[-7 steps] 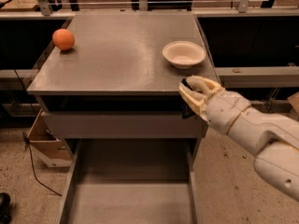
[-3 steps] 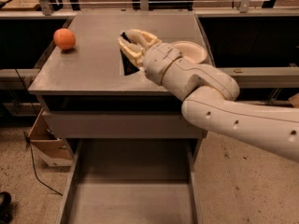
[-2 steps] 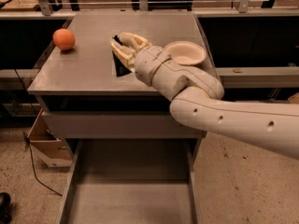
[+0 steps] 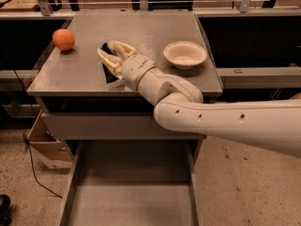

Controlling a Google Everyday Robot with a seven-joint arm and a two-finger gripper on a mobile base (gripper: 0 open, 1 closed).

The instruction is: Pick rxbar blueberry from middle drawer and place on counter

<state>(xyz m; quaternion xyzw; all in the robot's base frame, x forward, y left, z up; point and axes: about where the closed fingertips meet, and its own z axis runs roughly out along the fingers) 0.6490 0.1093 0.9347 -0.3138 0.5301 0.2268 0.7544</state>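
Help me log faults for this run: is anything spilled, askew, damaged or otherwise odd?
Nothing stands out. The end effector holds the bar low over the counter's left half, between the ball and the upright bowl. The drawer below stands open, as the job needs.

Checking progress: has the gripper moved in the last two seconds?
Yes. The gripper, over the counter holding the bar, moved away from the bowl toward the ball.

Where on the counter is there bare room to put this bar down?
The gripper, holding the snack bar, is over the counter, left of centre. Bare: the back strip between orange ball and bowl, and the front-left corner below the ball. Crowded right, by bowl and arm.
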